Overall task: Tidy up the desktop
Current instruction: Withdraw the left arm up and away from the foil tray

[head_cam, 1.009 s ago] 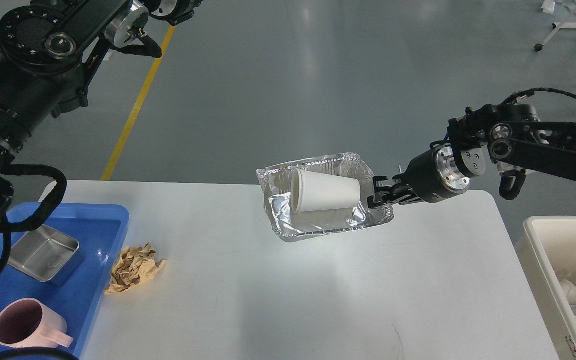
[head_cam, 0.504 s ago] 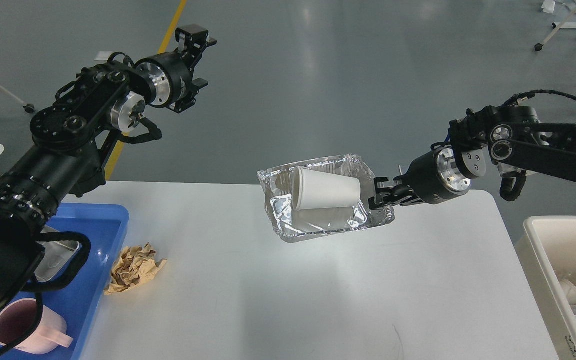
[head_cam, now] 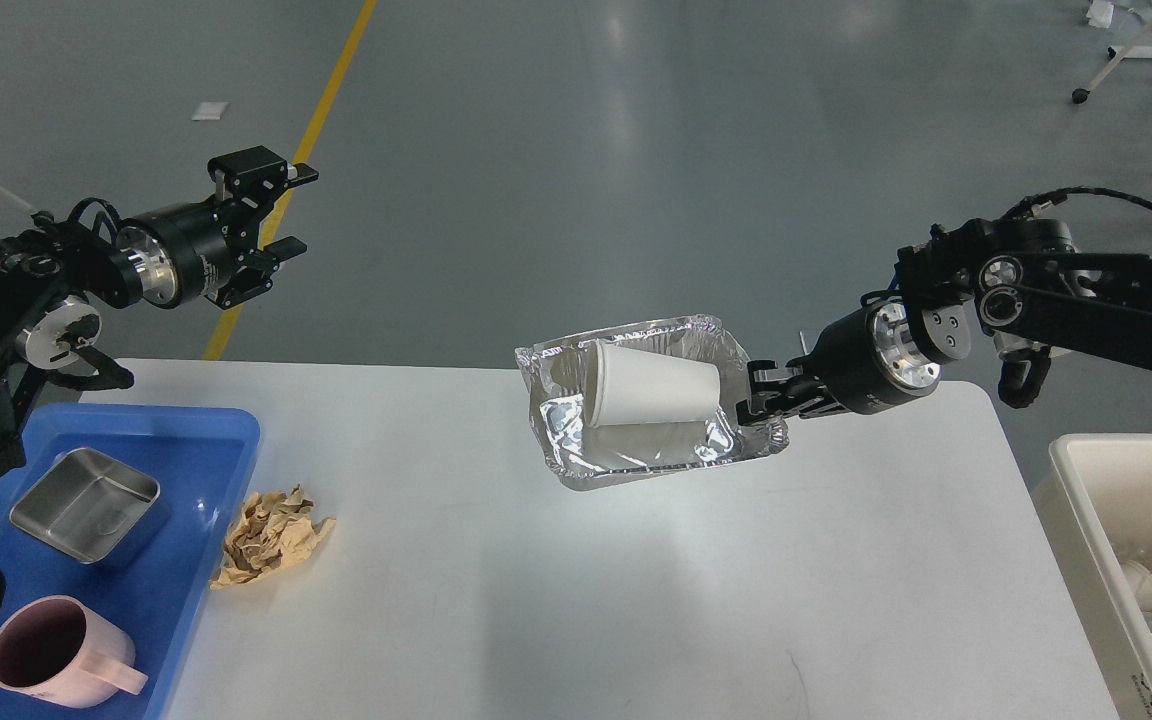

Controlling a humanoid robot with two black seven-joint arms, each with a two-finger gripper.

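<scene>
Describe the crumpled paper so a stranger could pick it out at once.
Start at the white desktop and go to its left side, where a blue tray sits. Just off the tray's right edge, on the bare tabletop, lies the brown paper wad. It is the only tan, wrinkled thing there; its neighbours are a smooth metal tin and pink mug.

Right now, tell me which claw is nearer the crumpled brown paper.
Left. The left claw hangs above and behind the crumpled brown paper; the right claw is far across, gripping the foil tray.
</scene>
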